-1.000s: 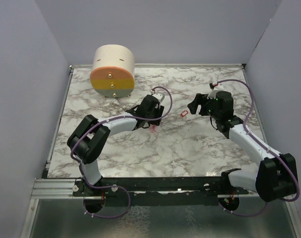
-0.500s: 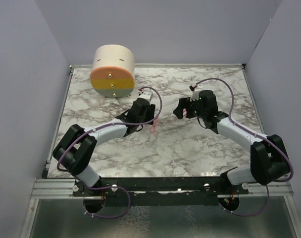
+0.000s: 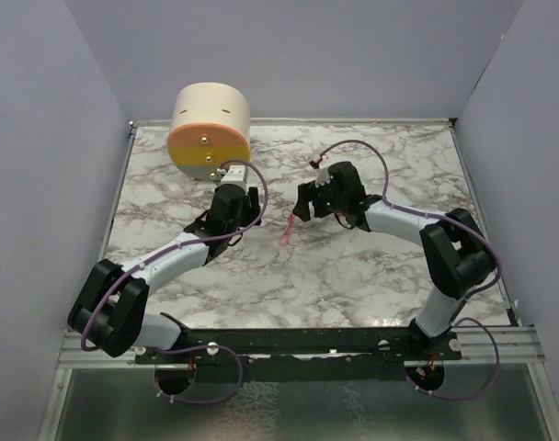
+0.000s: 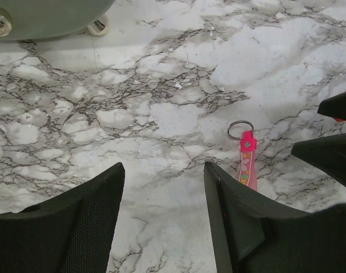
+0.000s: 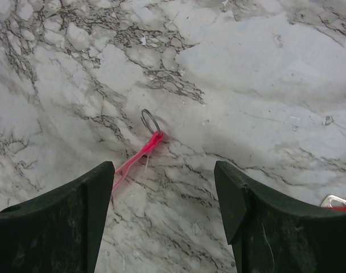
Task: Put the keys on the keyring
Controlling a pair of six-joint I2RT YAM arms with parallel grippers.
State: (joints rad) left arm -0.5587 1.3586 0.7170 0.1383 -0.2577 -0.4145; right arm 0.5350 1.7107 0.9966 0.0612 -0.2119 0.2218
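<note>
Marble tabletop (image 3: 371, 266), pink keyring (image 4: 246, 156) lying flat, mid-table

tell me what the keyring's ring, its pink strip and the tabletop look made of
Ring: thin grey wire with a dull glint, likely metal.
Pink strip: flat, bright pink, small printed marks, a hole near the ring; plastic or rubber, hard to tell which.
Table: smooth white with grey veins; marble-look, possibly a printed laminate.

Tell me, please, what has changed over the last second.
The left hand drew back leftward, apparently letting go of the keyring, which lies on the table. The right hand swung left, toward the keyring. The round container stayed put.
</note>
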